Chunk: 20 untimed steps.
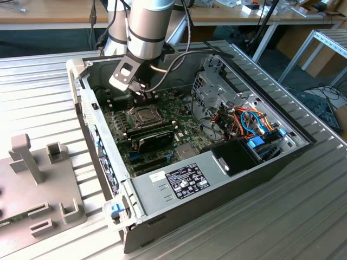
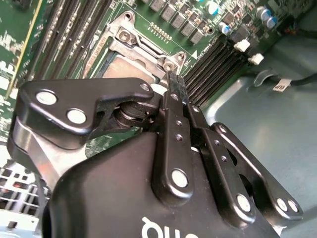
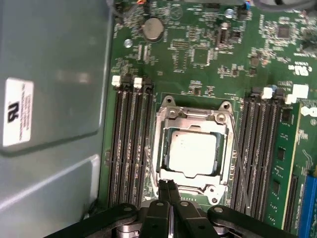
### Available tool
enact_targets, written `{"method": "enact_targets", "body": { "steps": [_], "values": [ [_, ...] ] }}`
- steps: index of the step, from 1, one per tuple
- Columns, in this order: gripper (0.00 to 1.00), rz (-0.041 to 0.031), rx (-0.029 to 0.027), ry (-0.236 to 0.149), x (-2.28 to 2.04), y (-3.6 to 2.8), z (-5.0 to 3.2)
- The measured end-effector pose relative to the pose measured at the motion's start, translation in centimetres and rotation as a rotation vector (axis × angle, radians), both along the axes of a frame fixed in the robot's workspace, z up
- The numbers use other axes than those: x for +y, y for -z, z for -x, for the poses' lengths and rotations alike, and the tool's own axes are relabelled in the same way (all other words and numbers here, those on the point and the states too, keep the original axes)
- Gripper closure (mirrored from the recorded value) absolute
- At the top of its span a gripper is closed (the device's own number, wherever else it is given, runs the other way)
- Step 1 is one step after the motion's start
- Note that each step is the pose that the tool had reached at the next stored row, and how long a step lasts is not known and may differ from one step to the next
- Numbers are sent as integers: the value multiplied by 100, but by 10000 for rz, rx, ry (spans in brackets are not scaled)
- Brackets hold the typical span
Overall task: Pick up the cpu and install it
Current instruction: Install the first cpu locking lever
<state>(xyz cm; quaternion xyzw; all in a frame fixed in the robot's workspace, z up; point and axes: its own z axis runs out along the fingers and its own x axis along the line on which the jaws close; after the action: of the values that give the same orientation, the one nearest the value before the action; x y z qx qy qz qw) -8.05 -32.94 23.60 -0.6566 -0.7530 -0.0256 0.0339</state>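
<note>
The cpu (image 3: 190, 151), a small square chip with a dull silver-grey top, lies flat in its socket on the green motherboard (image 3: 198, 49). The shiny metal retention frame (image 3: 171, 115) lies around it. My gripper (image 3: 169, 190) hangs right at one edge of that frame, its two black fingers pressed together with nothing visible between them. In the second wrist view the gripper (image 2: 171, 84) tips sit beside a corner screw of the frame, and part of the cpu (image 2: 124, 68) shows beyond them. In the exterior view the gripper (image 1: 145, 98) hovers just above the socket (image 1: 143, 115).
The open computer case (image 1: 162, 181) lies on a ribbed metal table (image 1: 43, 92). Black memory slots (image 3: 131, 144) flank the socket on both sides. A black card (image 1: 156, 142), a drive cage (image 1: 209, 89) and bundled coloured cables (image 1: 244, 122) crowd the case. A grey fixture (image 1: 38, 179) stands at the exterior view's left.
</note>
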Motion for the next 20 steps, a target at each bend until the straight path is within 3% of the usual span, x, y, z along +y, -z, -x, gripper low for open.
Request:
{"method": "enact_targets", "body": {
  "steps": [9,10,15,17,20],
  "values": [
    [89,-1,-1,-2023,0,1,0],
    [89,-1,-1,-2177,0,0,0],
    [89,-1,0,-2208,0,1,0],
    [89,-1,-1,-2871,0,0,0],
    [89,-1,0,-3438,0,1,0]
  ]
}}
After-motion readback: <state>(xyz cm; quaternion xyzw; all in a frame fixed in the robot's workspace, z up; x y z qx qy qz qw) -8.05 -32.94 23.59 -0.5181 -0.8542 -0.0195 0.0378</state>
